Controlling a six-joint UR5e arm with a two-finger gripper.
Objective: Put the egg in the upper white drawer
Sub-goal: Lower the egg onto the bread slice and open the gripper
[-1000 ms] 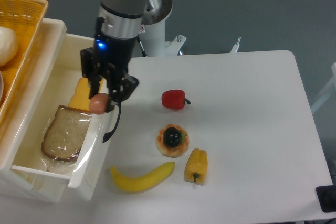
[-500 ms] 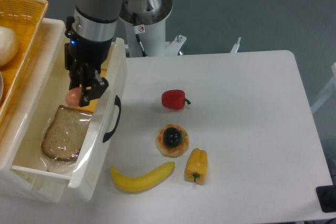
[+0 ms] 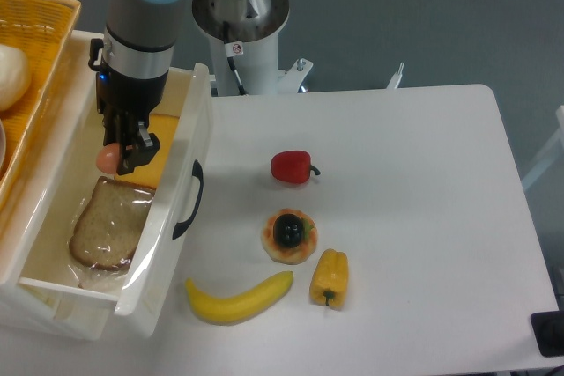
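The egg (image 3: 107, 158) is small and orange-brown, held between the fingers of my gripper (image 3: 115, 158), which is shut on it. It hangs over the inside of the upper white drawer (image 3: 181, 184), a deep white plastic box with a curved black handle (image 3: 189, 202) on its front panel. The egg sits just above the far end of a bread slice (image 3: 108, 224) lying in the drawer, next to a yellow cheese piece (image 3: 159, 154). My arm covers part of the drawer's back.
A yellow woven basket (image 3: 35, 59) with a pale round thing (image 3: 12, 76) stands left of the drawer. On the table lie a red pepper (image 3: 292, 166), a small tart (image 3: 289, 234), a yellow pepper (image 3: 330, 277) and a banana (image 3: 238, 298).
My gripper has carried the egg leftward, from above the drawer's front panel to over the drawer's interior. Nothing on the table has moved.
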